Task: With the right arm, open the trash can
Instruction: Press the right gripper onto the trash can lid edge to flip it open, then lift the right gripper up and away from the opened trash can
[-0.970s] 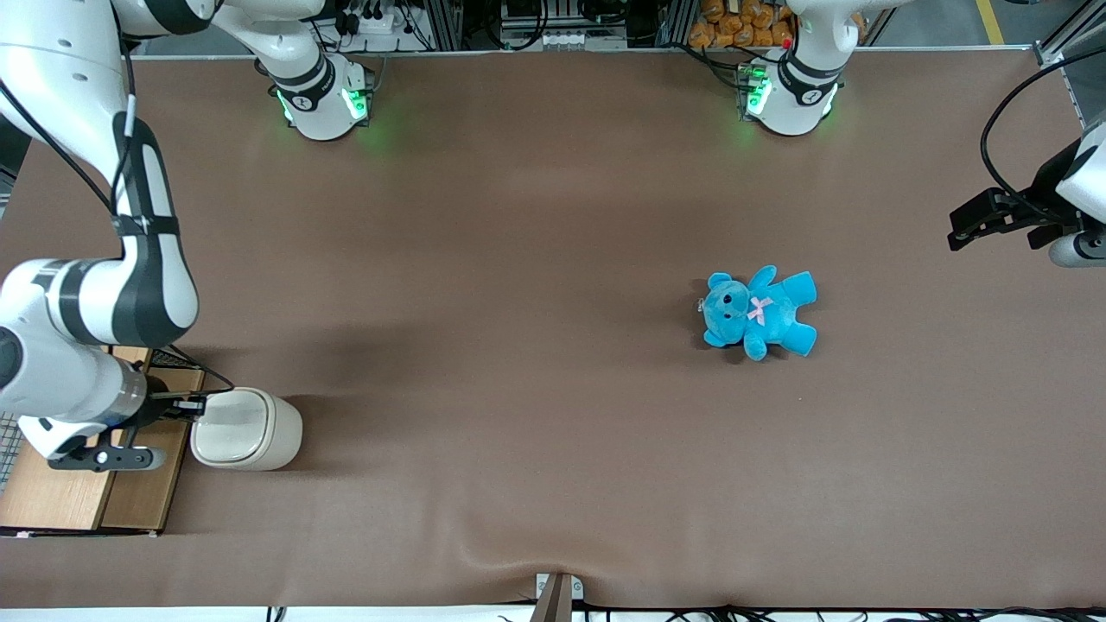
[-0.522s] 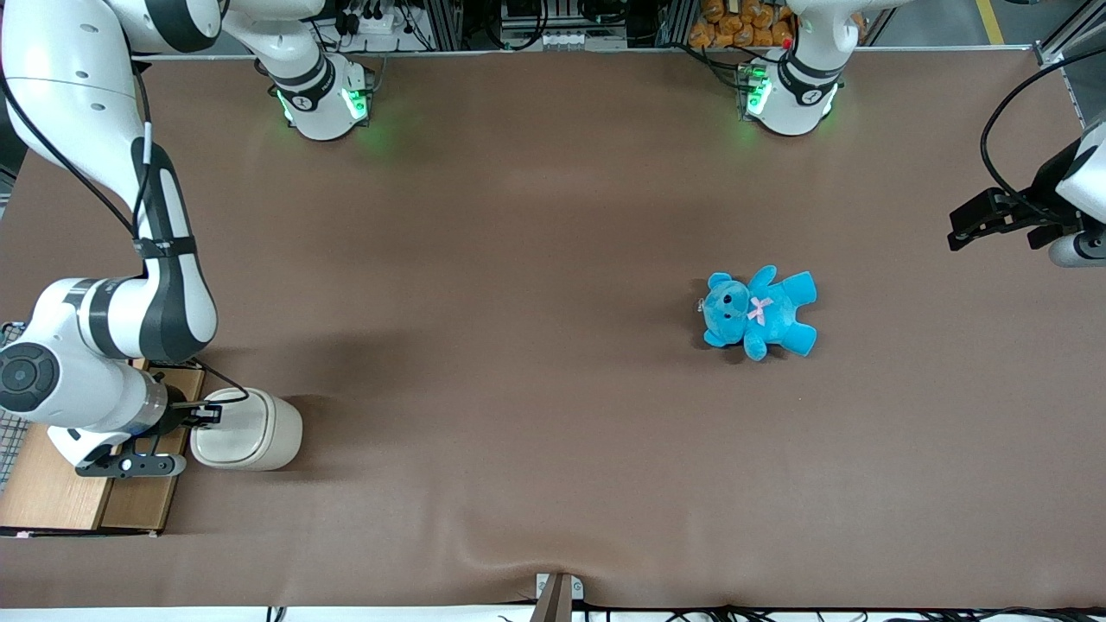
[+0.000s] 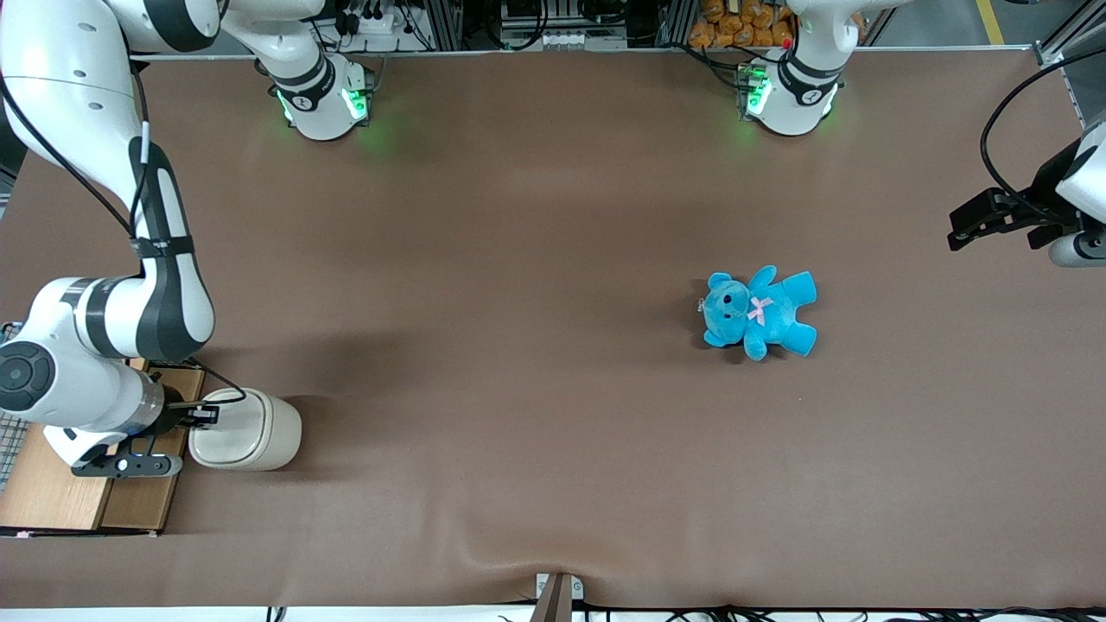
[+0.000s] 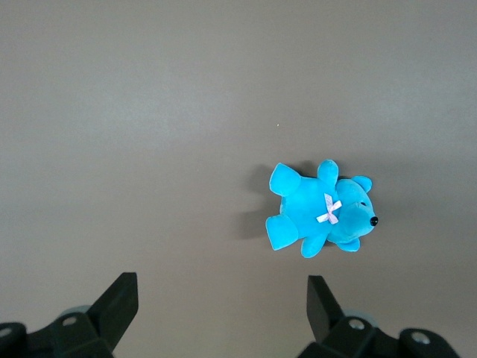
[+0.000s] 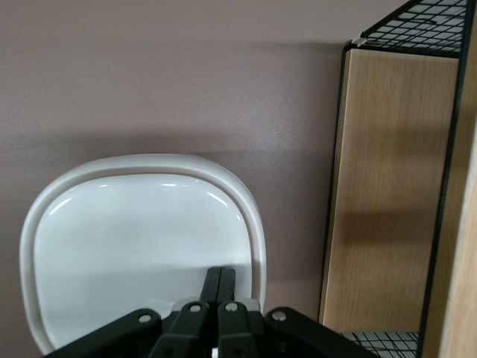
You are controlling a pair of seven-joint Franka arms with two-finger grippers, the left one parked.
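The cream-white trash can (image 3: 246, 429) stands on the brown table at the working arm's end, beside the wooden box. Its white rounded-square lid (image 5: 141, 246) lies flat and closed. My right arm (image 3: 104, 320) reaches down over the can. Its gripper (image 3: 207, 415) is shut, fingers pressed together with nothing between them. The fingertips (image 5: 220, 276) rest on the lid near the edge that faces the box; in the front view they overlap the can's top edge.
A wooden box with black wire mesh (image 3: 86, 484) stands right beside the can and shows in the right wrist view (image 5: 387, 186). A blue teddy bear (image 3: 759, 312) lies toward the parked arm's end, also seen in the left wrist view (image 4: 320, 212).
The right arm came down a little over the can's edge and is still moving. The can's lid looks the same as before. The bear has not moved.
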